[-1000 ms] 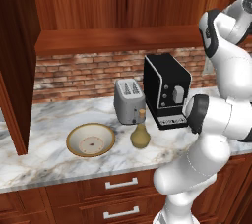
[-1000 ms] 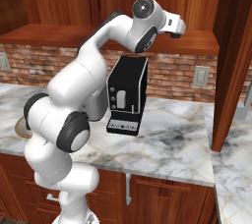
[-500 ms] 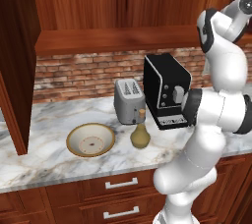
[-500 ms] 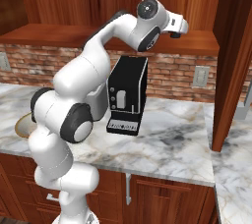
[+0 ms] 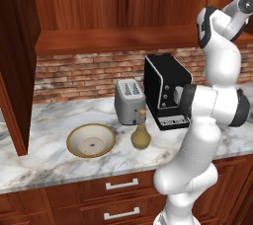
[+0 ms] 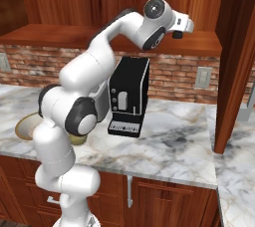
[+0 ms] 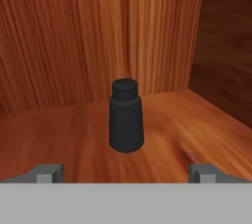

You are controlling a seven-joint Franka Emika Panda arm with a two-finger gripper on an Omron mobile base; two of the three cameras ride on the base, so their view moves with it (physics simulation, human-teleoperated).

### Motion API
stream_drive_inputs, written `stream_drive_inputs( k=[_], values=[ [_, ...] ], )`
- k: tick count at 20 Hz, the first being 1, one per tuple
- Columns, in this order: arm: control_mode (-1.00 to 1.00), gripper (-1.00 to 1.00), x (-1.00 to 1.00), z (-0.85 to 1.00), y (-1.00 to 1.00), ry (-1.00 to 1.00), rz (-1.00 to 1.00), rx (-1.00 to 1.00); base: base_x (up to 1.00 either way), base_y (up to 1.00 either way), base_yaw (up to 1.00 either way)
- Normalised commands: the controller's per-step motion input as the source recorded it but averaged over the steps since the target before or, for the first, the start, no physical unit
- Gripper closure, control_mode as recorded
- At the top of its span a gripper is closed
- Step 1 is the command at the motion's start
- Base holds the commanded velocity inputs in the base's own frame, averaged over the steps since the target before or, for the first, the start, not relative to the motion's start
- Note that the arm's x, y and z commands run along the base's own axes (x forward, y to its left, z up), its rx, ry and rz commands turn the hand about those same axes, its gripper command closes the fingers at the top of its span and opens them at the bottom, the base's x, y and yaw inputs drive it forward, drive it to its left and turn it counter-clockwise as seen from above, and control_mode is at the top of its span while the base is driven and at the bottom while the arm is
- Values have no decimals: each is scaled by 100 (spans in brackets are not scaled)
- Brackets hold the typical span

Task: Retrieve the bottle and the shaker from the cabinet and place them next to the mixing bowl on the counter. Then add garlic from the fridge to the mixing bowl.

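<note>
Cabinet (image 7: 74, 36) shelf — shaker (image 7: 126, 116) (black, narrower top) upright; hand (image 7: 126, 173) spread wide, empty.

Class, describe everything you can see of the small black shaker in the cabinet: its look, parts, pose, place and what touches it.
The shaker is a small, matt black cylinder that widens slightly toward its base, with a narrower round cap on top. It stands upright on the cabinet's reddish-brown wooden shelf, in front of the grained back panel and near the right side wall. Only the shelf touches it. The gripper is open, its fingertips short of the shaker on either side.
</note>
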Motion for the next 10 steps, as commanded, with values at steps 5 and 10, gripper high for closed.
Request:
stream_drive_inputs(
  k=[5,10],
  values=[
    [-100,-100,24,-2,0,0,0,0,0,0,0],
    [-100,-100,24,-2,0,0,0,0,0,0,0]
  ],
)
